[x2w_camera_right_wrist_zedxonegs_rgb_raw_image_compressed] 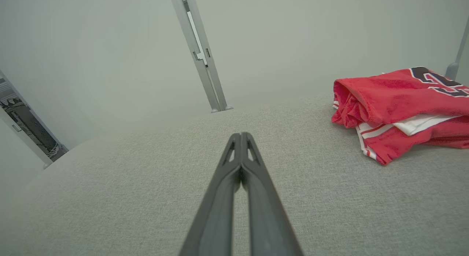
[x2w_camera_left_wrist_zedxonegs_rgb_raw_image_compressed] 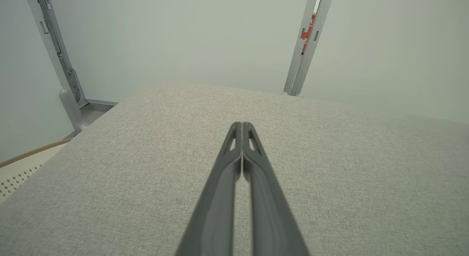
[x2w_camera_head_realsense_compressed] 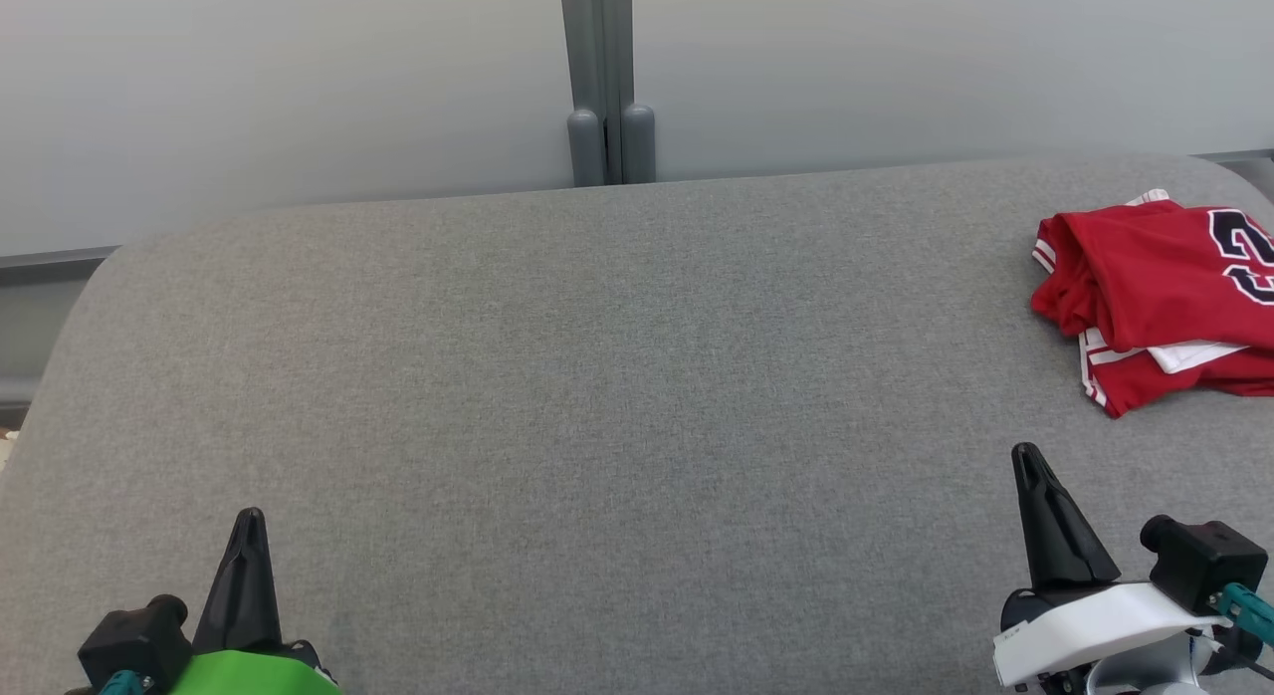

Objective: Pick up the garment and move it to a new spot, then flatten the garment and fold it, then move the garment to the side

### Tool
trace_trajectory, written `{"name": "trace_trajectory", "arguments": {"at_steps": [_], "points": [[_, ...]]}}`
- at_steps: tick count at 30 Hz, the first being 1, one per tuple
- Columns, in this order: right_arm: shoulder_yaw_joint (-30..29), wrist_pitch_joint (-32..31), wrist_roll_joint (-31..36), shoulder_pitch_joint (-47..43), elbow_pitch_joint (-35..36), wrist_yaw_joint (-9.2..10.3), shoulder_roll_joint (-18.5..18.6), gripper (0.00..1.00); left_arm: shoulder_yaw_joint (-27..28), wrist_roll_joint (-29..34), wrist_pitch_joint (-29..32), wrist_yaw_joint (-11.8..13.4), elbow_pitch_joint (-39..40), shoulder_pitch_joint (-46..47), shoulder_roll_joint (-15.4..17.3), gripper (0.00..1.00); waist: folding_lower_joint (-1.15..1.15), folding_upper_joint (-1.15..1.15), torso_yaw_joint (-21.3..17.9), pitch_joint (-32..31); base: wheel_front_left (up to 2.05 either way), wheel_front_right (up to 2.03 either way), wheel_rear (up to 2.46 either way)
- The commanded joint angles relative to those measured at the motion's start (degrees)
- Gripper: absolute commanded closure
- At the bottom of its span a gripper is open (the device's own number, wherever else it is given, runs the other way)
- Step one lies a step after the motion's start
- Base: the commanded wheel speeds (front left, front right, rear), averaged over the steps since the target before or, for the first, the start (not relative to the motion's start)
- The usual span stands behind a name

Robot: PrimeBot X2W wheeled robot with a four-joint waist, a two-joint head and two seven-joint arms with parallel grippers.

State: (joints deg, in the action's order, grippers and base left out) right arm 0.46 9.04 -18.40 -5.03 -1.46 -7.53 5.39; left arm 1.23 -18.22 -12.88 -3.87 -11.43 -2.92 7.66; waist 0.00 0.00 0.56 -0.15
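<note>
A folded red garment (x2w_camera_head_realsense_compressed: 1165, 297) with white trim and a dark number lies at the far right of the grey padded surface (x2w_camera_head_realsense_compressed: 597, 376), partly cut off by the frame's right edge. The right wrist view has the garment (x2w_camera_right_wrist_zedxonegs_rgb_raw_image_compressed: 399, 109) at its upper right. My right gripper (x2w_camera_head_realsense_compressed: 1027, 458) hovers near the front right, below the garment and apart from it, its fingers pressed together with nothing between them (x2w_camera_right_wrist_zedxonegs_rgb_raw_image_compressed: 241, 136). At the front left my left gripper (x2w_camera_head_realsense_compressed: 249, 521) is shut too and empty (x2w_camera_left_wrist_zedxonegs_rgb_raw_image_compressed: 242, 125), far from the garment.
A grey post (x2w_camera_head_realsense_compressed: 607, 78) with two rounded feet stands against the pale wall behind the surface's far edge. The surface curves down at its left corner (x2w_camera_head_realsense_compressed: 60, 307). A cream basket-like thing (x2w_camera_left_wrist_zedxonegs_rgb_raw_image_compressed: 18, 171) lies past the left edge.
</note>
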Motion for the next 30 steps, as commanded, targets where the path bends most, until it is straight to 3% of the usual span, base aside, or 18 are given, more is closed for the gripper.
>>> {"name": "trace_trajectory", "arguments": {"at_steps": [1, 30], "points": [[-0.27, -0.49, -2.86, 1.20, 0.40, 0.00, 0.30, 1.00, 0.57, -2.64, 0.57, -0.30, 0.67, 1.36, 0.14, 1.00, 0.00, 0.00, -0.01, 0.01, 0.00, 0.00, 0.00], [-1.56, -5.01, -29.35, 5.06, -4.21, 0.02, 0.18, 1.00, 2.10, -28.36, 7.13, -1.54, -0.20, 4.19, -1.60, 1.00, 0.00, 0.00, -0.15, 0.08, 0.00, 0.00, 0.00]]}}
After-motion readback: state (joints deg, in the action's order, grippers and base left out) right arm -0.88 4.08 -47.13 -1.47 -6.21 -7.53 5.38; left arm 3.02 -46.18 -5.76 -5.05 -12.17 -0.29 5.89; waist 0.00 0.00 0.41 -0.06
